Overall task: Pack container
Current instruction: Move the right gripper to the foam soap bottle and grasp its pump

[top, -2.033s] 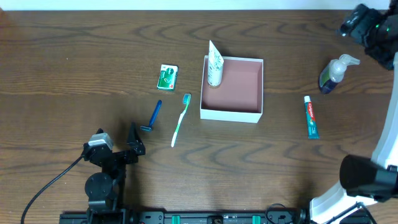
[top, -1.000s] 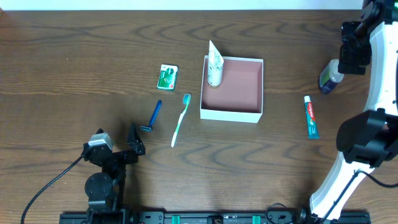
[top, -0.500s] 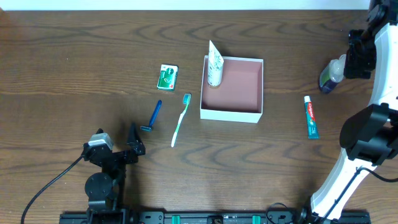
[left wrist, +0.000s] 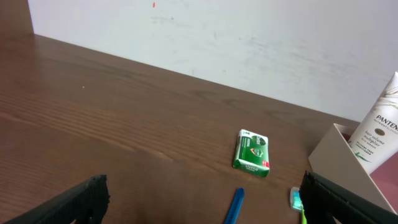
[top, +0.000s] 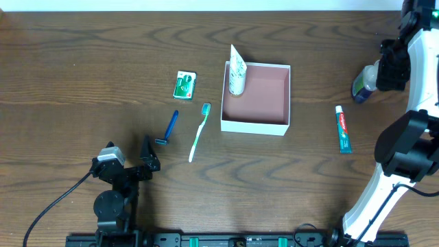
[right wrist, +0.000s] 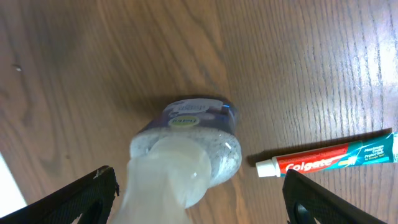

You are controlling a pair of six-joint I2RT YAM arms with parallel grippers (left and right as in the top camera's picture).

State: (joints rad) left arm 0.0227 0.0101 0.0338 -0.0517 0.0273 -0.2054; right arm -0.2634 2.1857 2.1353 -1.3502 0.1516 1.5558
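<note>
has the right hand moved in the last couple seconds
Yes. Overhead, the right hand has shifted from the far corner toward the near edge, and is now level with the pump bottle, which sits where it was.

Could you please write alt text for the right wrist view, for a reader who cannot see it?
A pump bottle stands on the wooden table, seen from above, between the open jaws of the right gripper. A red and teal toothpaste tube lies flat nearby.
</note>
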